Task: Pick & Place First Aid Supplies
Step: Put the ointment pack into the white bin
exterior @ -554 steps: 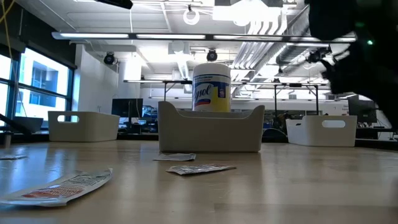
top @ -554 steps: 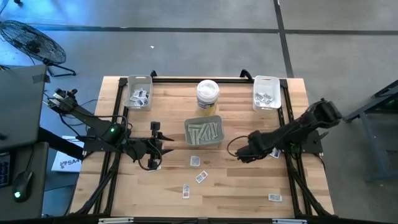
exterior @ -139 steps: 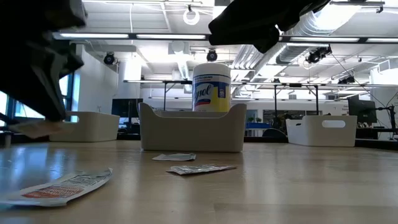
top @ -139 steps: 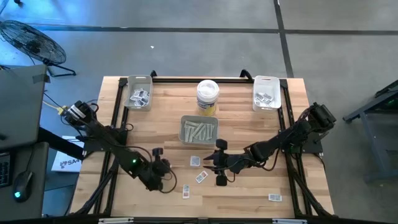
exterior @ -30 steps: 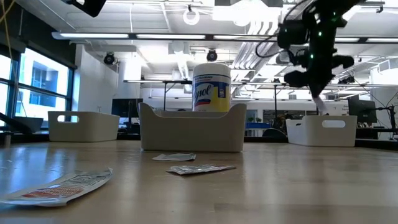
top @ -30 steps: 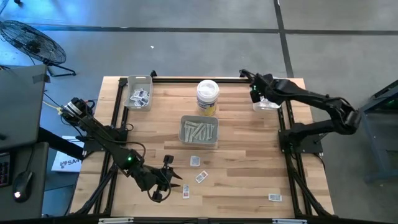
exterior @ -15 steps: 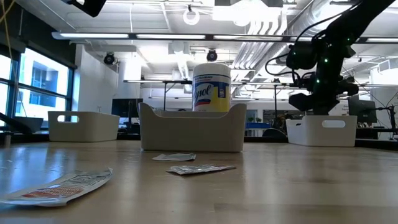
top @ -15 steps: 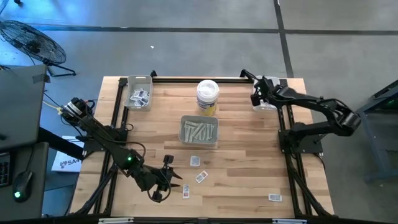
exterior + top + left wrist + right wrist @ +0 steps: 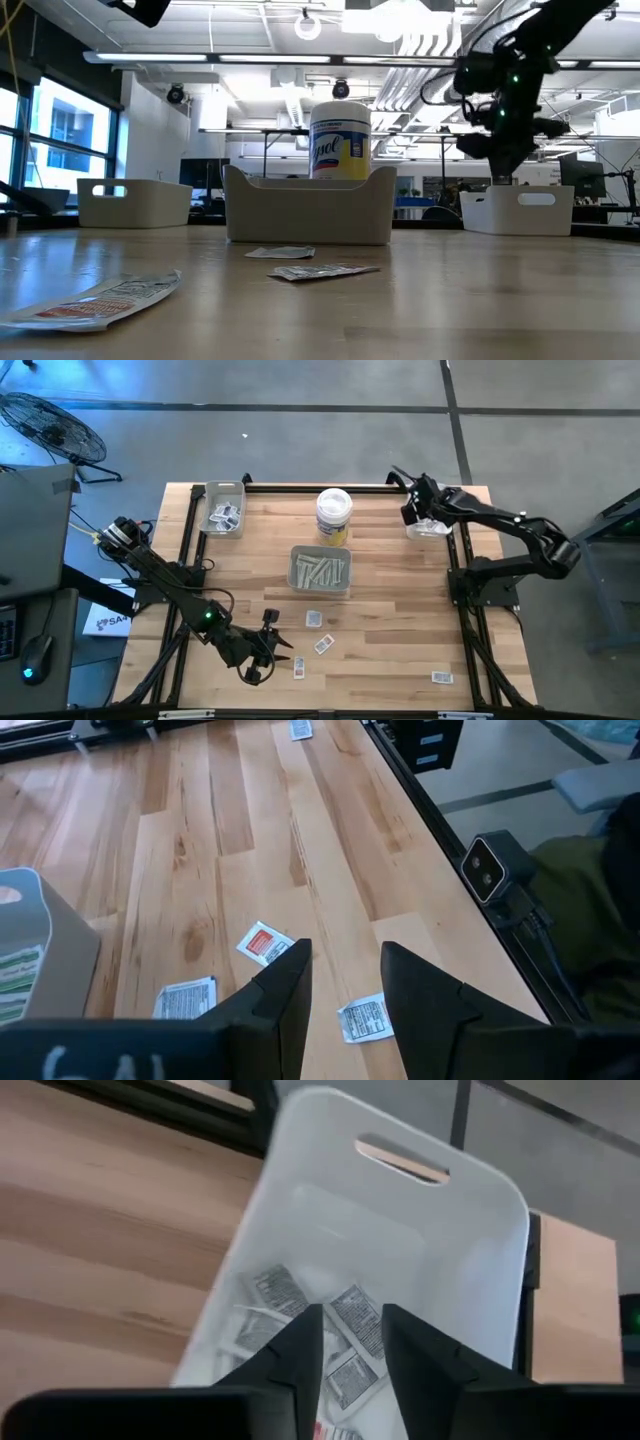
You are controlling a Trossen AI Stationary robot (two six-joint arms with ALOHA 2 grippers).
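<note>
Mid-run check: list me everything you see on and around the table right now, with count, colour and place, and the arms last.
Loose packets: four, white with print, on the near half of the table.
Middle tray: one, grey, table centre, holding long pale strips.
Far-left tray: one, white, far left corner, holding small packets.
Far-right tray: one, white, far right corner, holding small white printed packets.
Tub: one, white with yellow label, behind the middle tray.
Table: one, light wood, black frame.
Fan: one, dark, on the floor far left.
Left claw: dark, open, well above the table, just left of the near packets.
Right claw: dark, open, empty, above the far-right tray.
</note>
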